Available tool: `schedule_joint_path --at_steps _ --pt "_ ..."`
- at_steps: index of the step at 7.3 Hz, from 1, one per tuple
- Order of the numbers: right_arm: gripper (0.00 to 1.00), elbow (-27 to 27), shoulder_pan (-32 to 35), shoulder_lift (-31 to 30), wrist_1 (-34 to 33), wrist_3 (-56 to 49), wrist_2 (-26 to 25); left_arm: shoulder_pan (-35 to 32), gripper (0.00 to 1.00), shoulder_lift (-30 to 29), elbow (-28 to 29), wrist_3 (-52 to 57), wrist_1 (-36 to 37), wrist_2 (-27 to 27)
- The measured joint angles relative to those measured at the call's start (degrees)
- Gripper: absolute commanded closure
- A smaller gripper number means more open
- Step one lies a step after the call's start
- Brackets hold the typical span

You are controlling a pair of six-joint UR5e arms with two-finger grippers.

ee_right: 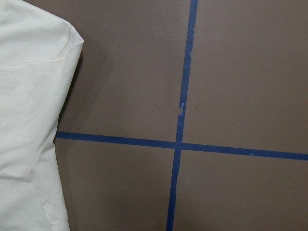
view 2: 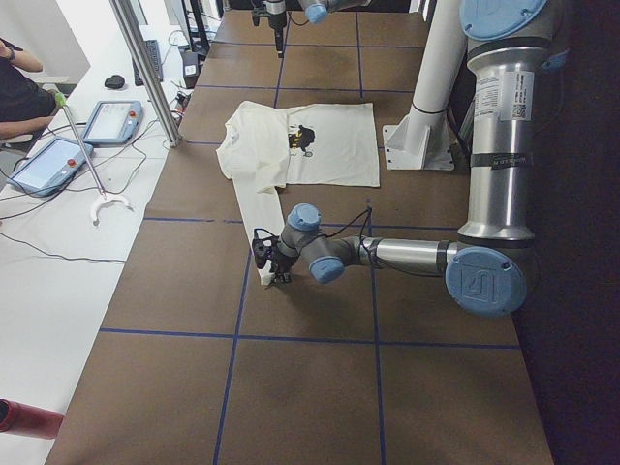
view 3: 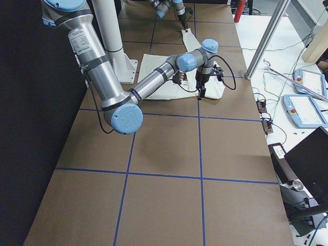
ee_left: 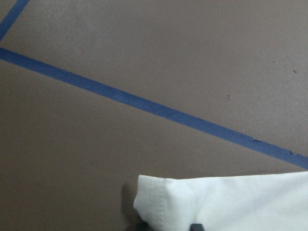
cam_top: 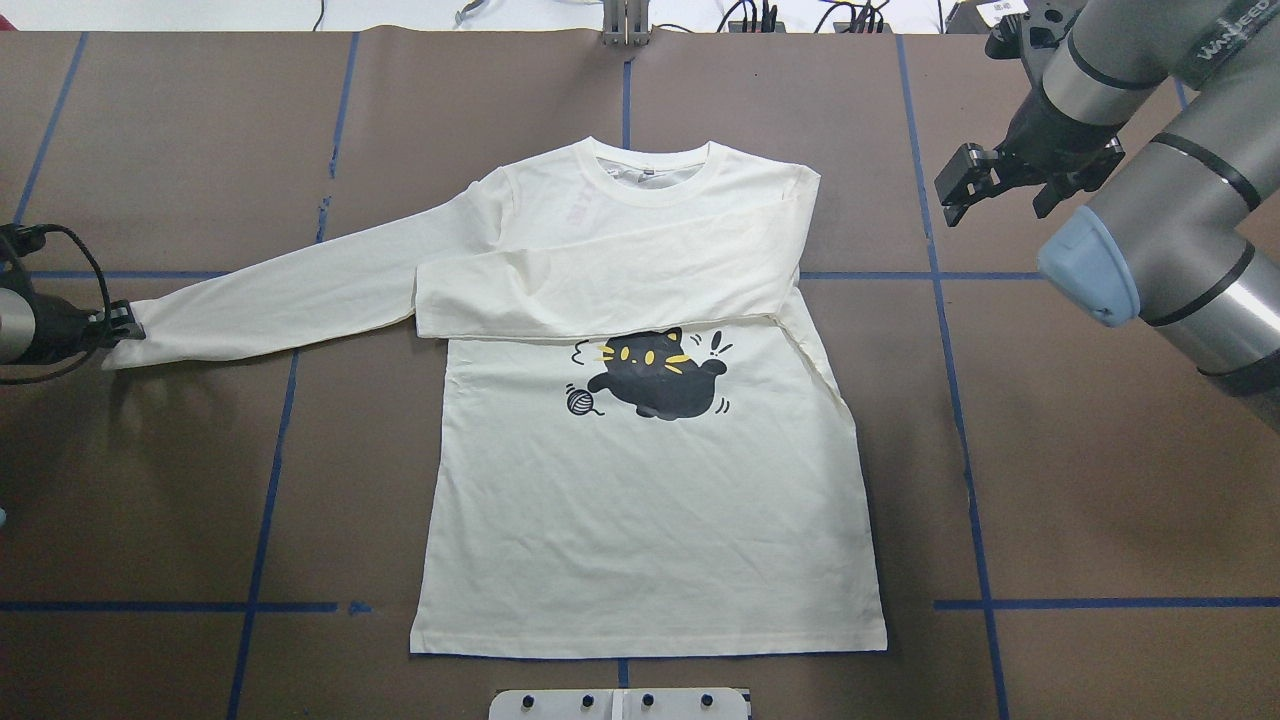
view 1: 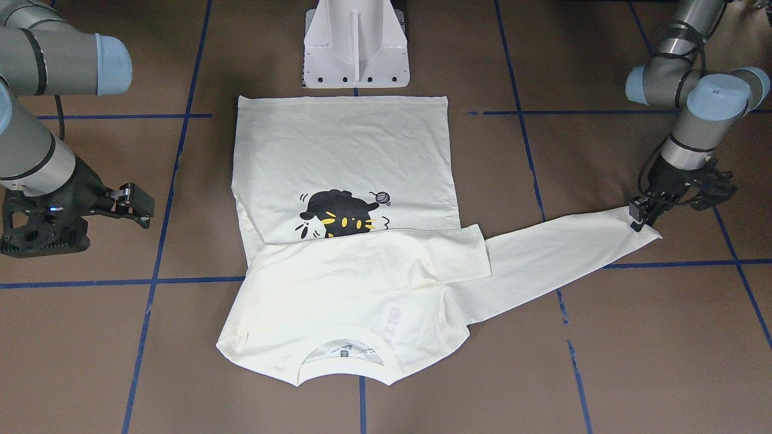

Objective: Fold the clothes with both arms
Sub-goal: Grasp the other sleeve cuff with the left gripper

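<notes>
Looking maybe a third done: shirt (cam_top: 650,520) lies on the bench (cam_top: 200,150) with one sleeve (cam_top: 600,285) folded across its chest, left tool (cam_top: 125,325) pinching the other sleeve's cuff (cam_top: 150,335), right tool (view 1: 139,208) hovering wide and empty, body folds not yet done.

Brown worktop (cam_top: 180,130) with blue tape grid (cam_top: 150,606). White pedestal base (view 1: 356,45) at the middle of robot-side edge. Past operator-side edge: white bench (view 2: 58,252), teach pendants (view 2: 111,121), metal post (view 2: 147,73). Red cylinder (view 2: 24,418) off the near operator-side corner.
</notes>
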Motion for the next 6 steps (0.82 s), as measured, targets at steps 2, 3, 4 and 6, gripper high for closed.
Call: schedule_joint_path --at_steps 2,3,4,6 --pt "0.0 0.02 0.06 -0.01 0.0 -0.05 0.01 -0.03 1.0 0.01 -0.63 -0.06 0.03 -0.16" --pt "0.0 0.02 0.1 -0.09 0.0 -0.07 0.01 -0.04 1.0 0.01 -1.52 0.05 0.49 -0.34" --pt "0.0 0.25 0.13 -0.61 0.0 -0.12 0.0 -0.04 1.0 -0.12 -4.06 0.31 3.22 -0.9" --pt "0.0 2.4 0.27 -5.04 0.94 -0.61 -0.14 -0.02 1.0 -5.5 -13.49 2.34 21.41 -1.76"
